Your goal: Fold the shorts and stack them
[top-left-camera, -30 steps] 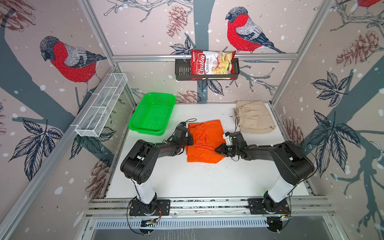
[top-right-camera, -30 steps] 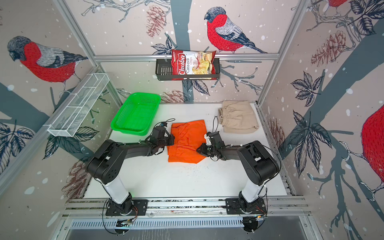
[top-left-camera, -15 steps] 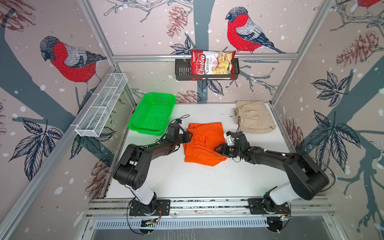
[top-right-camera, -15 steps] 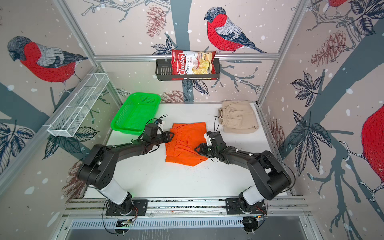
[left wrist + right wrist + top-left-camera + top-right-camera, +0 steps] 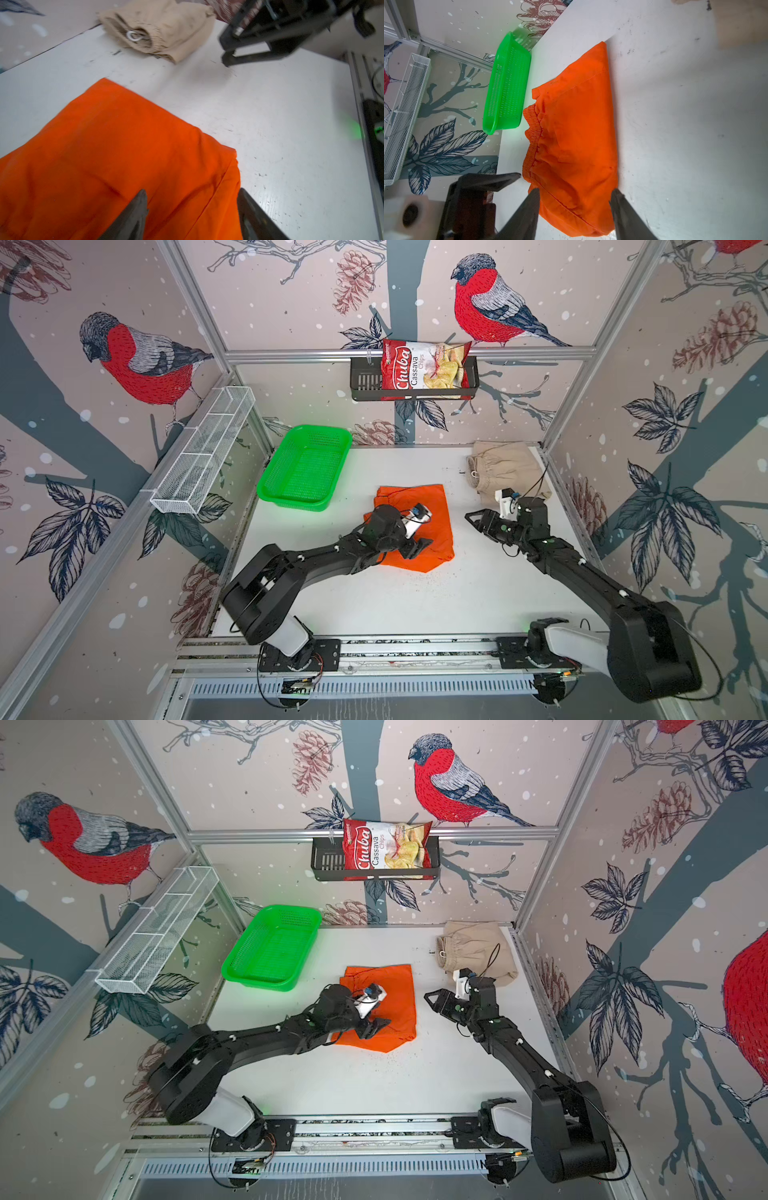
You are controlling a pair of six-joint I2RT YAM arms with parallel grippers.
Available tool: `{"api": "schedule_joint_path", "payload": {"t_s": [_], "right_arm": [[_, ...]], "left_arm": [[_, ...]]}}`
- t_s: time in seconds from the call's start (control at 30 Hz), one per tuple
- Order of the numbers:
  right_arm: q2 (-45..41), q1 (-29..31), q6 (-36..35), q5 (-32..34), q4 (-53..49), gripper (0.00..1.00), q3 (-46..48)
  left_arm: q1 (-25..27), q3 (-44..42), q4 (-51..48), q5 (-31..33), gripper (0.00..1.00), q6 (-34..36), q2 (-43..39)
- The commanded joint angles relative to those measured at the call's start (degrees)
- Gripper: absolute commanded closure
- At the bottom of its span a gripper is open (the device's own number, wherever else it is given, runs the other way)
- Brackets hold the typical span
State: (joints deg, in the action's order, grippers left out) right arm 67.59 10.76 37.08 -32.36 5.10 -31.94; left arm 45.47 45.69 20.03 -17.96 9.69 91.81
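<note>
In both top views, a green plastic mesh basket (image 5: 305, 470) with rounded corners sits at the far left of the scuffed white desk (image 5: 415, 605). To its right, in the middle of the desk, the orange shorts (image 5: 434, 510) lie folded into a flat, smooth, roughly rectangular pad of thin woven cloth. The left jaws hang over the pad's near part, spread wide and pinching nothing; the tips do not touch the cloth. Just off the pad's right edge, over bare desk, the right jaws are also spread and empty, pointing toward the orange cloth. Further right, in the far corner, the beige shorts (image 5: 511, 468) lie in a soft, creased bundle, well apart from the orange pair.

The left wrist view shows a white drawstring loop (image 5: 133, 36) at the beige pair's gathered waist. The right wrist view shows the orange pair's puckered elastic waistband (image 5: 532, 133) on the side nearest the basket, which the left arm partly covers from above.
</note>
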Motion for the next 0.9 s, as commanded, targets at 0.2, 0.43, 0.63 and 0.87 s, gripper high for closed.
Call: {"api": "schedule_joint_path", "payload": {"t_s": [0.2, 0.43, 0.63, 0.87], "right_arm": [[1.3, -4.8, -1.0, -8.2, 1.5, 0.4, 3.2], [3.5, -5.0, 0.0, -9.0, 2.7, 0.39, 4.2], [9.1, -3.9, 6.4, -10.4, 7.1, 0.35, 4.3], [19.8, -1.3, 19.8, -12.9, 19.0, 0.31, 2.6]], "left_arm": [[7.4, 10.6, -6.5, 2.5, 0.24, 16.4, 14.8], [8.0, 13.3, -5.3, 13.1, 0.28, 15.0, 20.7], [8.1, 12.2, -2.3, 14.6, 0.77, 11.3, 19.8], [8.1, 6.3, 7.8, 11.0, 0.94, 5.6, 13.2]]}}
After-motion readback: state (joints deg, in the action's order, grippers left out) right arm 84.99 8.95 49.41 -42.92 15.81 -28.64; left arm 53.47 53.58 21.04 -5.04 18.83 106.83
